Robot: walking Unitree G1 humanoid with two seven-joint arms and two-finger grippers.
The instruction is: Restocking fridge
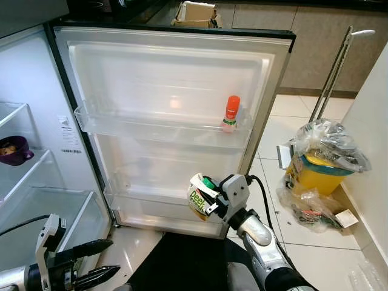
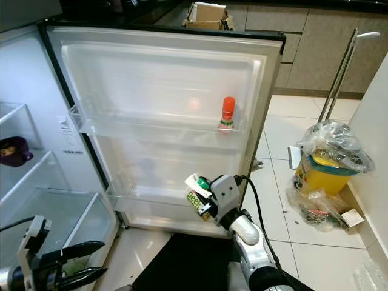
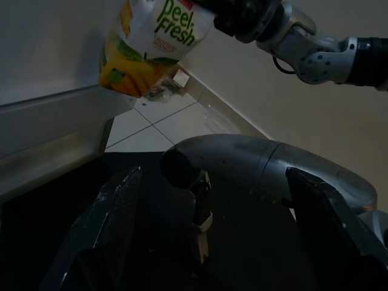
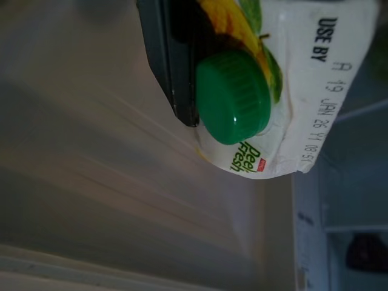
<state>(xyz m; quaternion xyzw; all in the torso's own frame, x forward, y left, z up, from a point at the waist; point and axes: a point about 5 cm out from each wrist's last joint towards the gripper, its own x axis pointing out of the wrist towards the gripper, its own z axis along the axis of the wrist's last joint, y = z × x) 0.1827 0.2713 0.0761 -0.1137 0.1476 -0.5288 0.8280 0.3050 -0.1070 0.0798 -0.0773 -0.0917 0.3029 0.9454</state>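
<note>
Here, a carton at the fridge door.
Nearest, at 7 o'clock, the left gripper [image 1: 100, 259] hangs low, fingers spread and empty. At 5 o'clock the right gripper [image 1: 209, 199] pinches the juice carton [image 1: 199, 195] just before the door's lower shelf [image 1: 145, 203]. Farther, at 1 o'clock, an orange-capped bottle [image 1: 231, 114] stands upright in the upper shelf [image 1: 151, 127].

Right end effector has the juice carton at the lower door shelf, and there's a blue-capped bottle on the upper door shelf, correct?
Not quite: the bottle on the upper door shelf has an orange cap, as the left eye view shows. The right end effector does hold the juice carton at the lower door shelf.
</note>
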